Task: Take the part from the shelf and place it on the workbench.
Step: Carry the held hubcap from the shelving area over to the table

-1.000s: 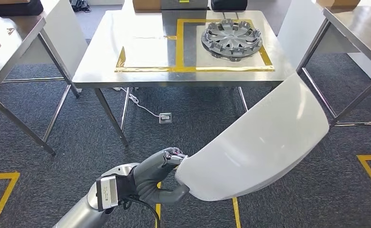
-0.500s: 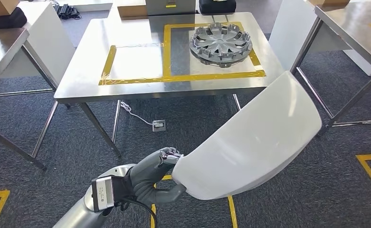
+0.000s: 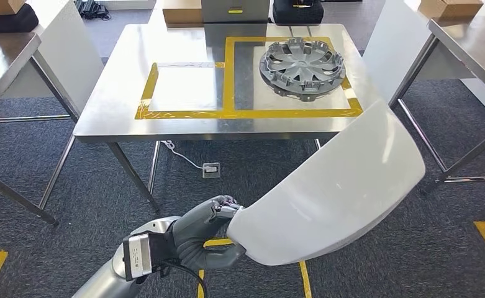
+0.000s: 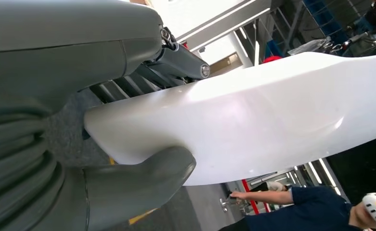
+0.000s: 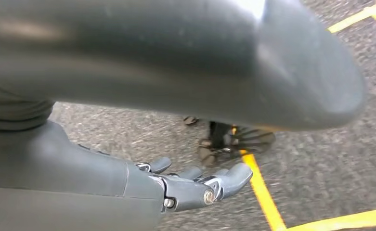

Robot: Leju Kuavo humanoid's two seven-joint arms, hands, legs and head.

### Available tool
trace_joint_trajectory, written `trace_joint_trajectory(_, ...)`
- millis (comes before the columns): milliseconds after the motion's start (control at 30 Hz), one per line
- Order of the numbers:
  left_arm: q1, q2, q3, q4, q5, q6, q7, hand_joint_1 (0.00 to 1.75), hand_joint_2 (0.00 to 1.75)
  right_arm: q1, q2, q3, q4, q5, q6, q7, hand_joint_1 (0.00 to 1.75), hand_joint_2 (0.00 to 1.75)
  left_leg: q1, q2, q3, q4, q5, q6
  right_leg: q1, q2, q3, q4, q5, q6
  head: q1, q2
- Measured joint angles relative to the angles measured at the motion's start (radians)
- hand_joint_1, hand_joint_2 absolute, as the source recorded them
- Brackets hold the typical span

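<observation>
Left hand [image 3: 205,233] clamps end of white panel [image 3: 336,192], thumb under, fingers [image 4: 176,60] over; panel in air, short of worktop [image 3: 112,105]. Right hand [image 5: 195,185] hangs over floor, fingers apart, holding nothing. Advice: keep panel level, lower into taped bay [image 3: 181,87] beside hubcap [image 3: 302,64]. Boxes visible in the background.

**Colours in the scene**

The panel [image 3: 339,192] is glossy white. The grey hand [image 3: 205,233] holds it. The steel table [image 3: 112,105] carries yellow tape [image 3: 227,68] rectangles and a silver-grey hubcap [image 3: 302,65]. The carpet [image 3: 72,180] is dark speckled grey.
</observation>
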Motion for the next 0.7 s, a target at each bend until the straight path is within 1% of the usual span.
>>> trace_joint_trajectory(33,0.001,0.001,0.000,-0.001,-0.002,0.001,-0.001,1.75,1.75,0.000,0.000,0.000,0.000,0.000,0.000,-0.001,0.00,0.00,-0.001,0.000,0.006,0.000,-0.010,-0.006,0.001,-0.002,0.011,-0.043,0.032,-0.005,0.001,0.000)
trace_joint_trajectory(67,0.002,0.001,0.001,-0.003,-0.002,0.002,-0.003,1.75,1.75,0.000,0.000,0.000,0.000,0.001,0.000,-0.001,0.00,0.00,-0.003,0.000,0.012,0.001,-0.018,-0.012,0.002,-0.003,0.016,-0.066,0.047,-0.010,0.002,0.000)
trace_joint_trajectory(133,0.005,0.003,0.002,-0.006,-0.003,0.005,-0.007,1.75,1.75,0.000,0.000,0.000,0.000,0.002,0.001,0.000,0.00,0.00,-0.005,0.000,0.022,0.002,-0.025,-0.025,0.003,-0.002,0.024,-0.072,0.041,-0.025,0.001,0.000)
trace_joint_trajectory(167,0.006,0.004,0.003,-0.008,-0.004,0.006,-0.009,1.75,1.75,0.000,0.000,0.000,0.000,0.003,0.001,0.001,0.00,0.00,-0.004,0.000,0.025,0.013,-0.026,-0.030,0.001,0.000,0.033,-0.073,0.039,-0.033,0.000,0.000)
trace_joint_trajectory(200,0.007,0.005,0.004,-0.010,-0.004,0.006,-0.010,1.75,1.75,0.000,0.000,0.000,0.000,0.004,0.000,0.001,0.00,0.00,-0.004,0.001,0.015,0.041,-0.030,-0.036,0.000,0.000,0.044,-0.074,0.034,-0.040,-0.003,0.000)
trace_joint_trajectory(233,0.008,0.006,0.004,-0.011,-0.004,0.006,-0.012,1.75,1.75,0.000,0.000,0.000,0.000,0.004,0.000,0.001,0.00,0.00,-0.002,0.002,-0.008,0.088,-0.040,-0.040,0.000,0.001,0.055,-0.074,0.029,-0.046,-0.006,0.000)
trace_joint_trajectory(267,0.010,0.008,0.005,-0.012,-0.004,0.006,-0.012,1.75,1.75,-0.001,0.000,0.000,0.000,0.005,0.000,0.001,0.00,0.00,-0.001,0.003,-0.047,0.152,-0.059,-0.044,0.000,0.001,0.063,-0.074,0.022,-0.050,-0.008,0.000)
trace_joint_trajectory(300,0.012,0.009,0.006,-0.012,-0.004,0.007,-0.013,1.75,1.75,-0.001,0.000,0.000,0.000,0.006,0.000,0.002,0.00,0.00,0.000,0.003,-0.092,0.218,-0.085,-0.047,0.000,0.001,0.070,-0.074,0.015,-0.052,-0.011,0.000)
trace_joint_trajectory(333,0.014,0.011,0.006,-0.012,-0.004,0.007,-0.012,1.75,1.75,0.000,0.000,0.000,0.000,0.007,-0.001,0.002,0.00,0.00,0.001,0.003,-0.133,0.271,-0.112,-0.048,0.000,0.001,0.077,-0.074,0.007,-0.053,-0.012,0.000)
trace_joint_trajectory(367,0.016,0.012,0.006,-0.012,-0.005,0.007,-0.012,1.75,1.75,0.000,0.000,0.000,0.000,0.009,-0.001,0.002,0.00,0.00,0.001,0.003,-0.163,0.298,-0.131,-0.048,0.000,0.002,0.087,-0.074,-0.001,-0.052,-0.013,0.000)
trace_joint_trajectory(400,0.018,0.013,0.006,-0.012,-0.005,0.008,-0.012,1.75,1.75,0.000,0.000,0.000,0.000,0.011,-0.001,0.002,0.00,0.00,0.001,0.003,-0.177,0.291,-0.128,-0.046,0.000,0.003,0.098,-0.074,-0.010,-0.052,-0.014,0.000)
trace_joint_trajectory(433,0.018,0.013,0.006,-0.012,-0.007,0.010,-0.012,1.75,1.75,0.000,0.000,0.000,0.000,0.013,0.000,0.002,0.00,0.00,0.001,0.003,-0.175,0.253,-0.101,-0.044,0.000,0.003,0.111,-0.074,-0.020,-0.050,-0.014,0.000)
trace_joint_trajectory(467,0.018,0.013,0.007,-0.013,-0.010,0.012,-0.012,1.75,1.75,0.000,0.000,0.001,0.000,0.015,0.001,0.002,0.00,0.00,0.001,0.004,-0.162,0.191,-0.052,-0.041,0.000,0.004,0.125,-0.074,-0.030,-0.048,-0.015,0.000)
trace_joint_trajectory(500,0.019,0.014,0.007,-0.013,-0.013,0.015,-0.012,1.75,1.75,-0.001,0.000,0.001,0.000,0.017,0.002,0.003,0.00,0.00,0.000,0.004,-0.147,0.122,0.003,-0.036,0.001,0.005,0.138,-0.073,-0.040,-0.045,-0.017,0.000)
trace_joint_trajectory(533,0.020,0.014,0.008,-0.013,-0.016,0.016,-0.012,1.75,1.75,-0.002,0.000,0.001,0.000,0.018,0.004,0.005,0.00,0.00,-0.002,0.004,-0.135,0.070,0.040,-0.031,0.003,0.006,0.146,-0.072,-0.050,-0.040,-0.018,0.000)
trace_joint_trajectory(567,0.022,0.015,0.009,-0.014,-0.019,0.018,-0.012,1.75,1.75,-0.003,0.000,0.002,0.000,0.018,0.005,0.008,0.00,0.00,-0.004,0.004,-0.127,0.038,0.061,-0.025,0.004,0.006,0.152,-0.072,-0.060,-0.034,-0.018,0.000)
trace_joint_trajectory(600,0.025,0.015,0.010,-0.016,-0.020,0.018,-0.012,1.75,1.75,-0.003,-0.001,0.002,0.000,0.018,0.007,0.011,0.00,0.00,-0.005,0.004,-0.125,0.026,0.067,-0.017,0.006,0.007,0.155,-0.068,-0.064,-0.027,-0.018,0.000)
trace_joint_trajectory(633,0.027,0.015,0.011,-0.019,-0.020,0.019,-0.011,1.75,1.75,-0.004,-0.001,0.002,0.000,0.018,0.008,0.013,0.00,0.00,-0.005,0.004,-0.119,0.026,0.062,-0.010,0.006,0.007,0.160,-0.066,-0.067,-0.020,-0.018,0.000)
trace_joint_trajectory(667,0.028,0.015,0.012,-0.021,-0.021,0.019,-0.011,1.75,1.75,-0.004,-0.002,0.002,0.000,0.018,0.009,0.014,0.00,0.00,-0.004,0.003,-0.110,0.023,0.065,-0.004,0.006,0.006,0.164,-0.060,-0.070,-0.014,-0.017,0.000)
trace_joint_trajectory(700,0.029,0.014,0.013,-0.023,-0.021,0.019,-0.011,1.75,1.75,-0.005,-0.003,0.002,0.000,0.018,0.010,0.014,0.00,0.00,-0.002,0.003,-0.100,0.021,0.066,0.003,0.005,0.005,0.163,-0.043,-0.074,-0.009,-0.016,0.000)
